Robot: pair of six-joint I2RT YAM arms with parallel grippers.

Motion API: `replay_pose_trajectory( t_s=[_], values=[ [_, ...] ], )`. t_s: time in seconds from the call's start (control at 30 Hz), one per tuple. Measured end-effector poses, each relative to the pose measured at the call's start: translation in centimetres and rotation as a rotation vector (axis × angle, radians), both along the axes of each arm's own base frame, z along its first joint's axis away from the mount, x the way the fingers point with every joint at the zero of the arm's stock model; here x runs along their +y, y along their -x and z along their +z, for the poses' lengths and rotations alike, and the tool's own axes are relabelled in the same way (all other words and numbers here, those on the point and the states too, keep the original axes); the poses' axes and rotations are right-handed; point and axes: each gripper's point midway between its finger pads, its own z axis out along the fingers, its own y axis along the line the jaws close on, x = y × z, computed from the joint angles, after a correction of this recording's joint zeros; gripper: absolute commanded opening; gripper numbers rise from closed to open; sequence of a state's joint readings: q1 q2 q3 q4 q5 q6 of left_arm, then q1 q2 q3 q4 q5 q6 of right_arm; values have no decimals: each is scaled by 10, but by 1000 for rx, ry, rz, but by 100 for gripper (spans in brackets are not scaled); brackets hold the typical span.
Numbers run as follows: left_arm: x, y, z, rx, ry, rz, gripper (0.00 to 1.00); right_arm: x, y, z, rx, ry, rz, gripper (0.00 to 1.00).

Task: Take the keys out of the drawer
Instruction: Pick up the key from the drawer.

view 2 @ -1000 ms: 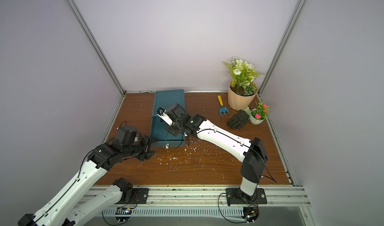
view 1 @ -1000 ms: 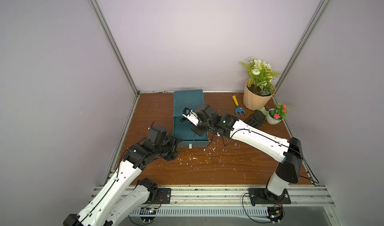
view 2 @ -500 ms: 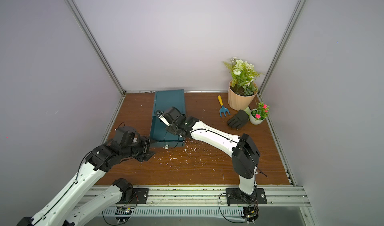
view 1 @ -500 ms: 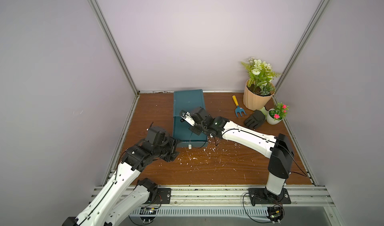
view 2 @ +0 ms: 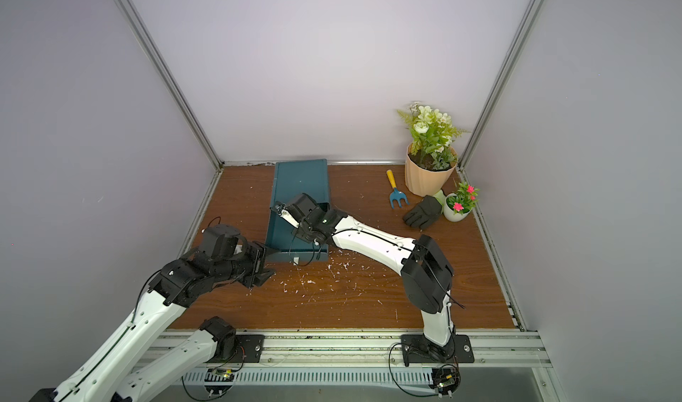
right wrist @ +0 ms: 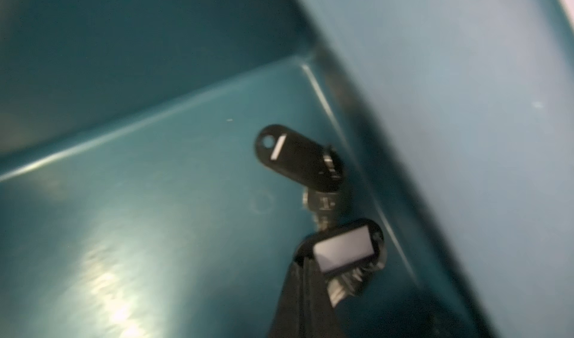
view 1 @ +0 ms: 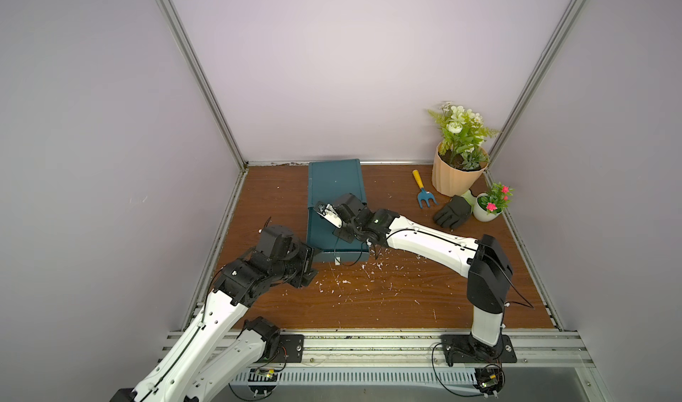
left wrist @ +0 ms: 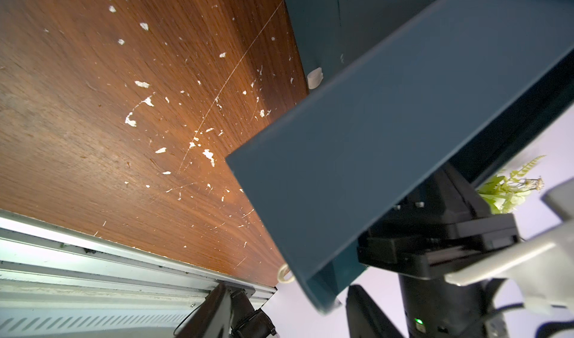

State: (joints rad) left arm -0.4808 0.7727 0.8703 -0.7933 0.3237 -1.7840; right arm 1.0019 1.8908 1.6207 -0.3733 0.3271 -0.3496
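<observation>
1. Table (view 1: 369, 308): brown wood grain, closed in by pale walls at the back and both sides.
2. Right arm (view 1: 424, 241): white and black. It reaches from the near right across to the drawer, with the wrist bent down into it.
3. Left arm (view 1: 221, 308): white and black. It comes from the near left and ends at the drawer's front left corner.
4. Cabinet (view 1: 334, 182): dark teal, at the back of the table, left of centre.
5. Drawer (view 1: 347, 257): the same teal, pulled out toward the near edge in both top views (view 2: 302, 257).
6. Potted plant (view 1: 457, 167): ribbed peach pot with white flowers and ferns, in the back right corner.
7. Glove (view 1: 453, 217): black, lying flat just beside the small pot.
8. Small pot (view 1: 491, 204): white, with pink flowers, at the right edge.
9. Garden fork (view 1: 423, 193): blue head and yellow handle, lying flat to the left of the potted plant.
10. Left gripper (view 2: 266, 261): jaws spread, at the drawer's front left corner. Whether it touches the drawer cannot be told.
11. Right gripper (right wrist: 306, 262): inside the drawer, fingers pressed together, with the tip against one tag. Whether anything is pinched cannot be told.
12. Keys (right wrist: 323, 203): a blurred silver bunch on the drawer floor, against a side wall.
13. Tags (right wrist: 295, 159): two, black, on the bunch. One carries a white label.
14. Flecks (view 1: 350, 282): white, scattered on the table in front of the drawer.
</observation>
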Motion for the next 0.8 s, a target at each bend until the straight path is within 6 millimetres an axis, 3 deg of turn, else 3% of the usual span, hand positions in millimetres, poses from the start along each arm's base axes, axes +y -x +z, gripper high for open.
replay_pose_trajectory(
  t_s=[0.37,0.63,0.8],
  values=[
    [1,-15,22,-73,-8,14,61,7,30,-3,145,-19,121,2],
    [1,-30,55,-210,-55,-21,61,9,11,34,48,-66,53,0],
    [8,-33,64,-270,-94,-21,61,2,-3,41,-21,-50,-3,1]
  ],
)
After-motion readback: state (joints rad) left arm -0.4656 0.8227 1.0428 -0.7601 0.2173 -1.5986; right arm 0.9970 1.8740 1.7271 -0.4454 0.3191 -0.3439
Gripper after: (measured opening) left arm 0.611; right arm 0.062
